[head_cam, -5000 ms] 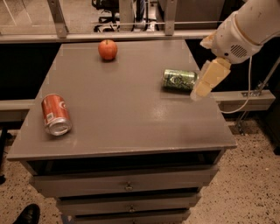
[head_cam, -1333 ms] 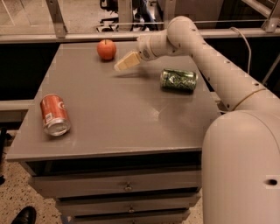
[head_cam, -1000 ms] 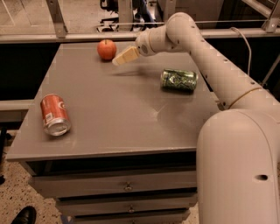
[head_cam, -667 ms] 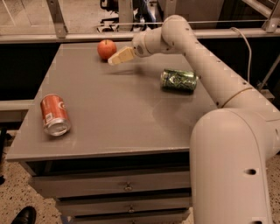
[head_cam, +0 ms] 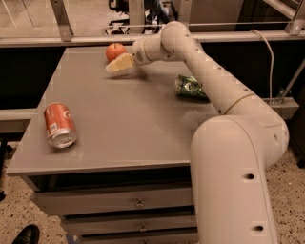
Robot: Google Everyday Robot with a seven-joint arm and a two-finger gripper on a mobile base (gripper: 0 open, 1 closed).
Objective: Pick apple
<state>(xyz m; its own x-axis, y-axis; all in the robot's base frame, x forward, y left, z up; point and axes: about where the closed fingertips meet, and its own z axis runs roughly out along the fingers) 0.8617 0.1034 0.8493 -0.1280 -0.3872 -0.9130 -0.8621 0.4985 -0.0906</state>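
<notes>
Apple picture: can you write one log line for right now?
hand: at apple, far side of table | apple: on table | orange soda can: lying near-left

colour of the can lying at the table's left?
The can is orange-red with a silver end, camera view; the gripper is beside the apple.

Orange can [head_cam: 59, 125], perhaps crushed green can [head_cam: 189, 87], table [head_cam: 128, 124].

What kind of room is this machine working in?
Probably a lab or office test area: a grey table over drawers, speckled floor, chair bases beyond a rail. The tool hovers by the apple at the table's far edge.
</notes>
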